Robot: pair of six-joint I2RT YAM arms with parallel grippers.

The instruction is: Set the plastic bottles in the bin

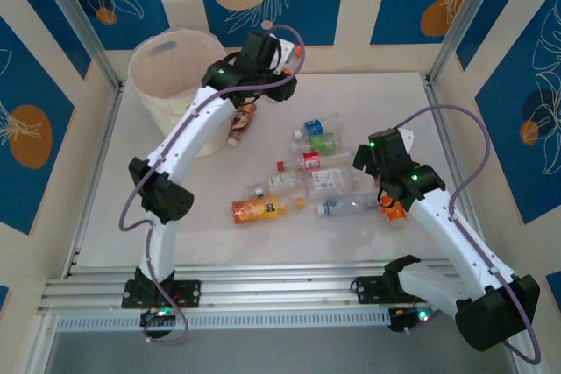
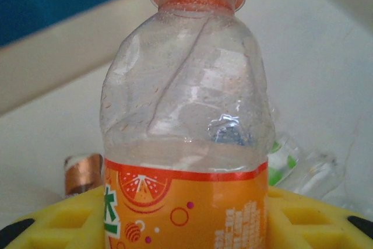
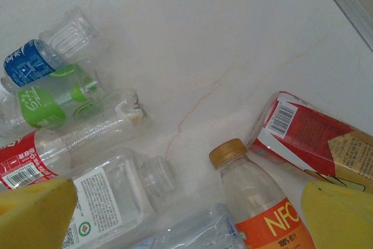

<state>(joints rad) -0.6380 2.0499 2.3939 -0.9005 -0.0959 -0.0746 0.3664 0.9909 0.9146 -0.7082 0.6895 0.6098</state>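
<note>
The bin [image 1: 162, 124] is standing at the far left corner of the table [image 1: 377, 102], close to the left frame rail. Its inside is showing pale and washed out, so I cannot tell what is lying in it. A brown bottle [image 1: 239, 122] is lying just beside its right wall.

The left claw [image 2: 183, 225] is hanging to the right of the bin's rim, near the back wall and not over the mouth. It is clamping an orange-label bottle [image 2: 183, 103] by the labelled lower body, with yellow fingers [image 2: 58, 223] pressing on both sides. The clear, dented upper part and the orange cap are pointing away from the claw.

Other bottles are lying scattered mid-table:
- a blue-label bottle [image 1: 317, 125]
- a green-label bottle [image 1: 323, 141]
- a red-label bottle [image 1: 307, 160]
- a clear white-label bottle [image 1: 326, 181]
- an orange bottle [image 1: 259, 209] nearest the arms

The right claw [image 3: 187, 190] is hovering over the right end of this cluster with its fingers standing wide apart and gripping nothing. Below the gap a brown-capped bottle [image 3: 256, 202] is lying, with a red carton [image 3: 309, 138] just beside it on the right.

Bare table is lying open behind the cluster toward the far right corner, and along the near strip in front of the arm bases.
</note>
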